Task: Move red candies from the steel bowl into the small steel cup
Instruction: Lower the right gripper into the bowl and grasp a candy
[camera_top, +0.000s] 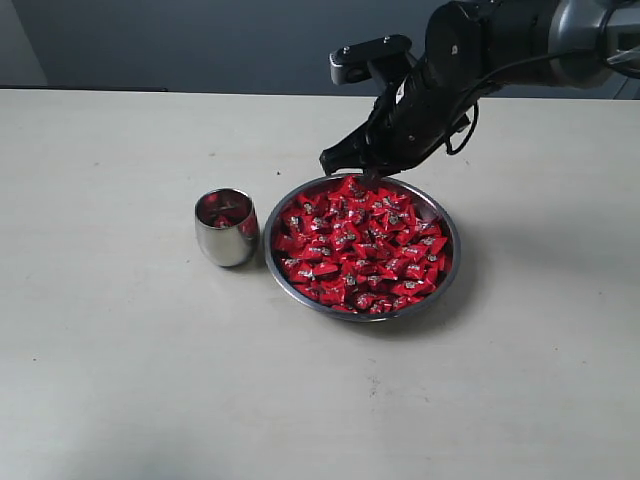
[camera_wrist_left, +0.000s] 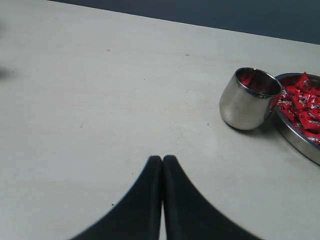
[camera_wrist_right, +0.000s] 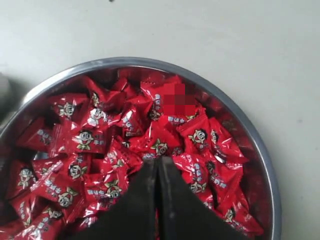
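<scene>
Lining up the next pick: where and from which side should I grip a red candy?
Probably from above, across the puffed middle of a top-lying red candy; they lie flat and packed, and the steel bowl walls off side entry. The right gripper is shut, so open first.

The left gripper (camera_wrist_left: 162, 158) sat above a pale surface (camera_wrist_left: 100, 90), its two dark jaws pressed together along their length, nothing between them. Well apart from it stood the small steel cup (camera_wrist_left: 247, 102), its inside tinted red; whether anything lay in it could not be told. Just beside the cup was the steel bowl (camera_wrist_left: 295, 137), partly cut off by the frame, heaped with red candies (camera_wrist_left: 302, 102).
</scene>
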